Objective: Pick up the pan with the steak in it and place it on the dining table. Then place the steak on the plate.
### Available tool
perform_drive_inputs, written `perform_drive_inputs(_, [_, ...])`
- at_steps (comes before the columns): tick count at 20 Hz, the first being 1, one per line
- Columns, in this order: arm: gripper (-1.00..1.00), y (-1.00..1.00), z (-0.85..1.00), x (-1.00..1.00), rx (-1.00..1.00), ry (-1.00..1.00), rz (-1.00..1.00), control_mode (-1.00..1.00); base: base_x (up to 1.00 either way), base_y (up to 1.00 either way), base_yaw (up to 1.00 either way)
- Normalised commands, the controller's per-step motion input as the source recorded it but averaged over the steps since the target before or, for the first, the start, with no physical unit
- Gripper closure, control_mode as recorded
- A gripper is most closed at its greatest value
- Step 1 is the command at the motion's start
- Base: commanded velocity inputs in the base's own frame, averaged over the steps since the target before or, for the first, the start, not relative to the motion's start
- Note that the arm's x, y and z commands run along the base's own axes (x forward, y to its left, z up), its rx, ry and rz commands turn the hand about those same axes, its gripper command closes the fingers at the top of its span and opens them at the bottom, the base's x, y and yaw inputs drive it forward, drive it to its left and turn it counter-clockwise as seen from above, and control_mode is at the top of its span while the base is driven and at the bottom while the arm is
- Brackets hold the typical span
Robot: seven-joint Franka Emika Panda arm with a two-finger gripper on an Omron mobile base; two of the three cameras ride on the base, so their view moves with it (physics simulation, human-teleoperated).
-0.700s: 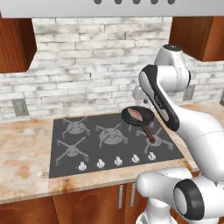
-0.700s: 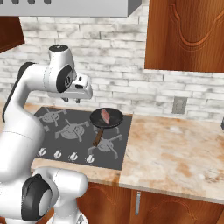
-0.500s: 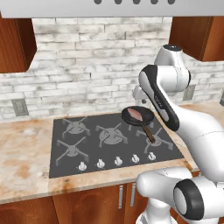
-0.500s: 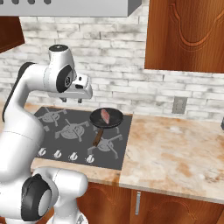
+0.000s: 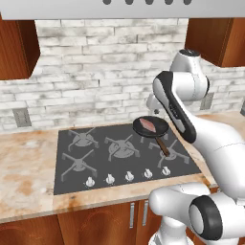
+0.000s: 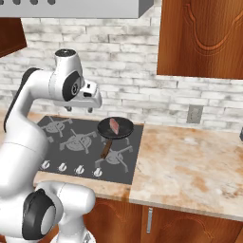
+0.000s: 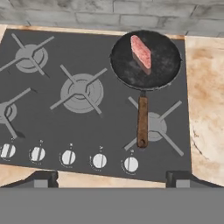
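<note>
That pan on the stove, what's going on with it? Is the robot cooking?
Not cooking. The pan sits on the back right burner of the stove, with a slab of raw steak lying in it and its handle pointing toward the knobs. The robot's gripper hangs above the stove, looking down, its fingers spread wide and holding nothing. Nothing has been picked up yet.

The pan looks matt black with a faintly speckled base, its handle brown and wood-like. Inside it, the steak is pink and smooth. Beneath the pan, the cooktop is flat dark grey; beside it, the counter is polished blotchy marble
</note>
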Motion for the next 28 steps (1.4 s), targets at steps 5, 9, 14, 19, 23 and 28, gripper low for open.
perform_drive_inputs(5, [-1.0,-0.24,-0.17,0.1,0.0,0.03,0.0,-1.0,0.0,0.0,0.0])
perform_drive_inputs(9, [-1.0,-0.19,-0.25,0.12,-0.02,0.04,0.0,-1.0,0.0,0.0,0.0])
perform_drive_inputs(14, [-1.0,-0.18,-0.45,0.05,-0.01,0.04,0.0,-1.0,0.0,0.0,0.0])
perform_drive_inputs(19, [-1.0,-0.17,-0.54,0.03,0.0,0.02,0.0,-1.0,0.0,0.0,0.0])
perform_drive_inputs(23, [-1.0,-0.14,-0.51,0.09,0.0,0.02,0.0,-1.0,0.0,0.0,0.0])
perform_drive_inputs(28, [-1.0,-0.15,-0.45,0.15,0.0,0.01,0.0,-1.0,0.0,0.0,0.0])
